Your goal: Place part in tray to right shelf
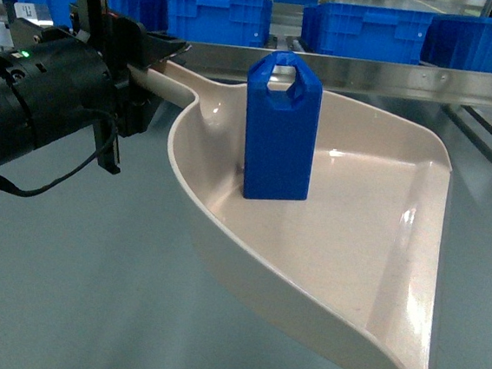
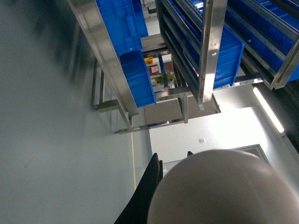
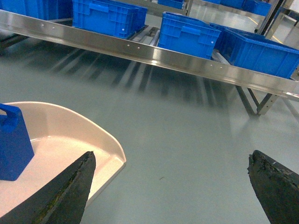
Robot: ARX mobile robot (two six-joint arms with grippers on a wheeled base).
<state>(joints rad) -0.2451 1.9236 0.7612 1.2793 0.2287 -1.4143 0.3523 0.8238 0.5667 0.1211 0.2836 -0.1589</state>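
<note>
The beige tray (image 1: pixel 353 247) is held off the grey floor by its long handle, with my left gripper (image 1: pixel 158 58) shut on that handle. The blue part (image 1: pixel 279 131) stands upright inside the tray, near the handle end. In the left wrist view the rounded handle (image 2: pixel 219 191) fills the bottom between the black fingers (image 2: pixel 148 186). My right gripper (image 3: pixel 171 156) hangs open over bare floor, just right of the tray's front corner (image 3: pixel 110 149), with the part (image 3: pixel 14 144) at the far left. The shelf's steel front rail (image 1: pixel 370 74) runs behind the tray.
Several large blue crates (image 1: pixel 365 30) sit on the rack behind the rail (image 3: pixel 154 53), and more crates (image 3: pixel 187 35) show in the right wrist view. Steel rack legs (image 3: pixel 254 100) stand at the right. Grey floor (image 3: pixel 187 121) lies between tray and rack.
</note>
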